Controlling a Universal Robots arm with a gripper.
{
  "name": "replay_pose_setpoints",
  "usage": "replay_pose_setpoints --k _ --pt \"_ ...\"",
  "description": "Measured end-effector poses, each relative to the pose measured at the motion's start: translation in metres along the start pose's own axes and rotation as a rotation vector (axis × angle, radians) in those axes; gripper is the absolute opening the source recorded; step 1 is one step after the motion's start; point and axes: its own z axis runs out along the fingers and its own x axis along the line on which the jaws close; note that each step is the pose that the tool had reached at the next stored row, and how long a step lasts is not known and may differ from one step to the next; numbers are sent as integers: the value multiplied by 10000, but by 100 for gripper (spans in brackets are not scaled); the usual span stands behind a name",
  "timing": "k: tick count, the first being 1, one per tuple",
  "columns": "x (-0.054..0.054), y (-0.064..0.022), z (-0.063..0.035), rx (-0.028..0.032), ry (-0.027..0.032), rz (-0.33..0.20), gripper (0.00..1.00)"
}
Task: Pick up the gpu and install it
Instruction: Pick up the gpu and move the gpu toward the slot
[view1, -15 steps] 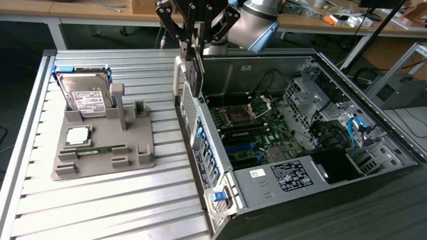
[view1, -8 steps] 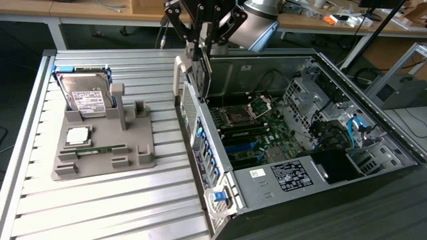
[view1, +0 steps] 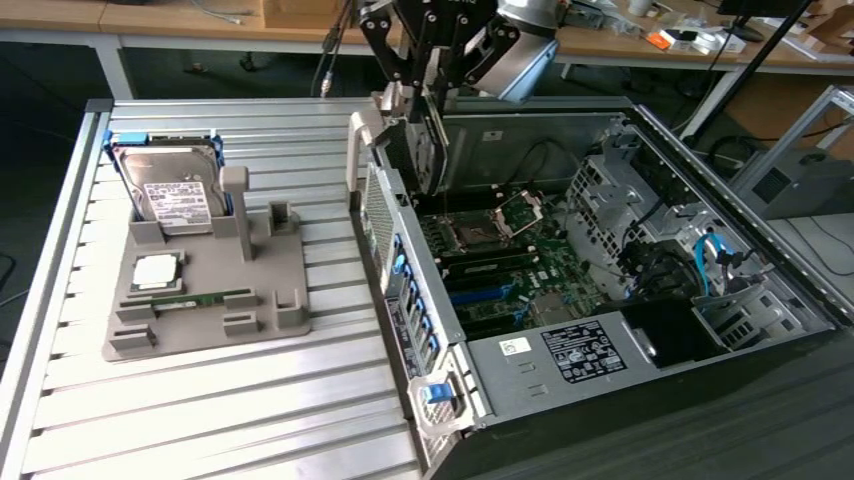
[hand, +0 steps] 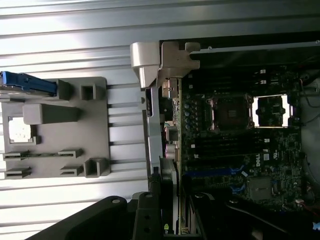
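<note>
Exterior view: slatted metal tabletop (view1: 240, 410) carries everything. The open PC case (view1: 534, 135) lies on its side on the exterior view's right, with the motherboard (view1: 521, 270) exposed. The arm (view1: 514, 55) comes down from the top of the picture over the case's far left corner. A grey fixture tray (view1: 200, 320) sits on the exterior view's left, well apart from the case.

The claw (view1: 424, 95) is closed on the gpu (view1: 411, 155) and grips it by its upper edge. The card hangs on edge, roughly upright, just inside the case wall on the exterior view's left and above the far end of the motherboard. It's not seated in a slot. Can't tell if its lower edge touches anything.

On the tray, a hard drive (view1: 174, 195) stands tilted in the far holder. A CPU chip (view1: 156, 270) lies flat nearer the camera, and a RAM stick (view1: 200, 298) lies in its groove just beside the chip.

Wrist view: the gpu shows edge-on as a thin strip along the case wall, with the CPU socket (hand: 227, 112) open beside it.
</note>
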Motion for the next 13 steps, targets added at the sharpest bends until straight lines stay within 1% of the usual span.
replay_pose_setpoints --k 1,13 --pt "-31 0 0 2 1 0 27" --pt "-244 6 5 8 10 1 27"
